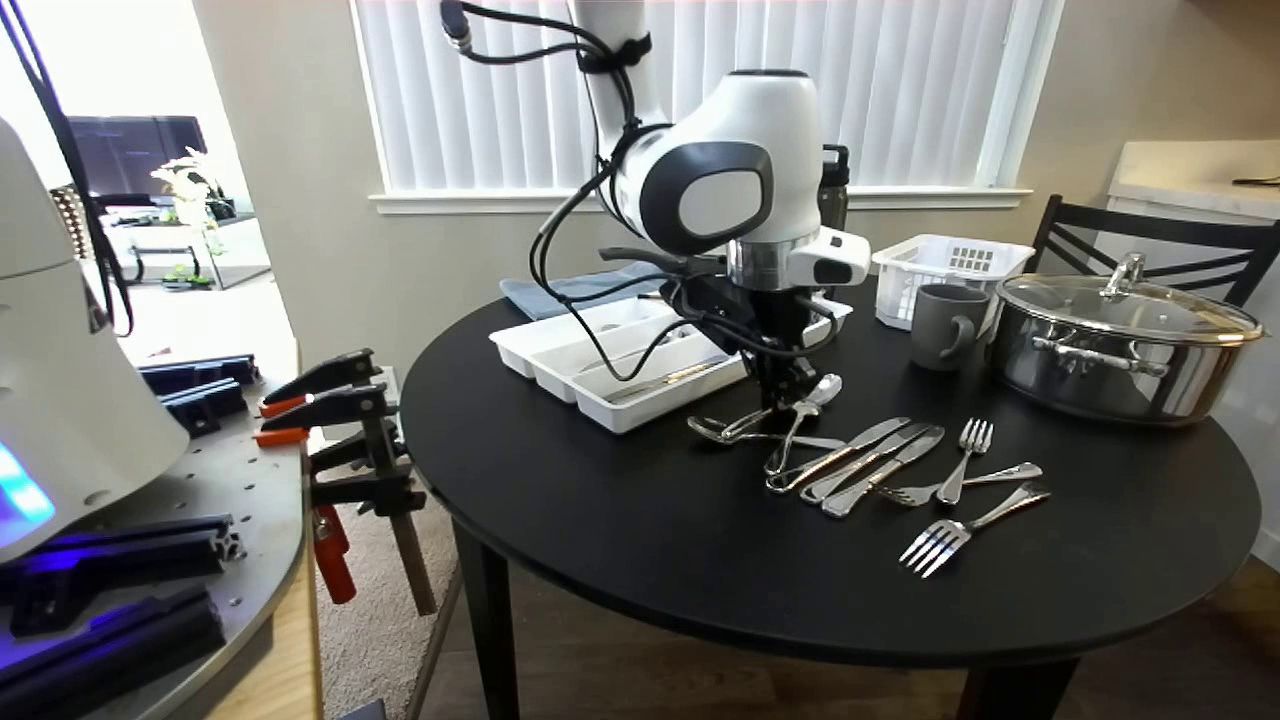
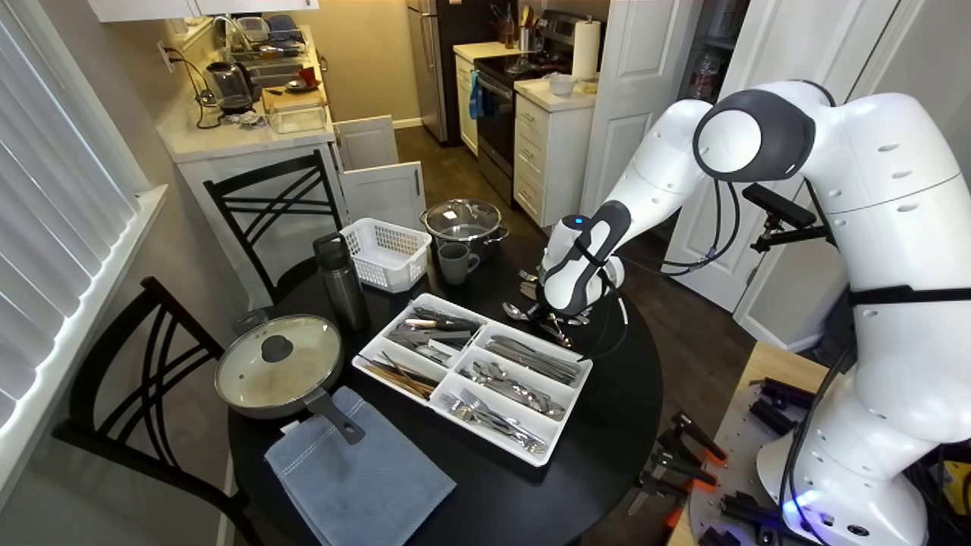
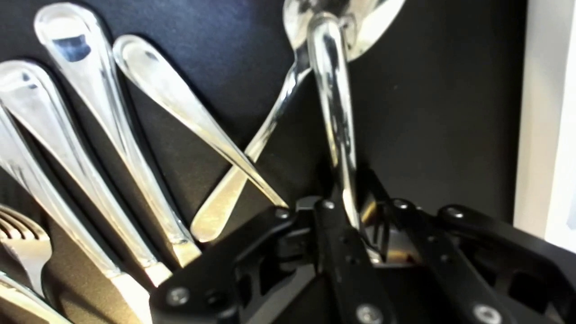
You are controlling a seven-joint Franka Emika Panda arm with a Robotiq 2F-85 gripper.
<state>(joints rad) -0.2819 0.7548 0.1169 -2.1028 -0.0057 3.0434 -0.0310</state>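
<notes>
My gripper (image 3: pixel 349 198) straddles this spoon (image 3: pixel 330 85); clenched or loose, I can't tell; likely light, stiff, slippery; I'd hold its narrow neck.

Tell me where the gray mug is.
In an exterior view, the gray mug stands right of center on the table, left of the lidded pot, in front of the white basket.

Arm (image 2: pixel 884 182): bent, angled down | pincer (image 3: pixel 353 185): pointing downward, nearly closed, firm grip unclear
</notes>
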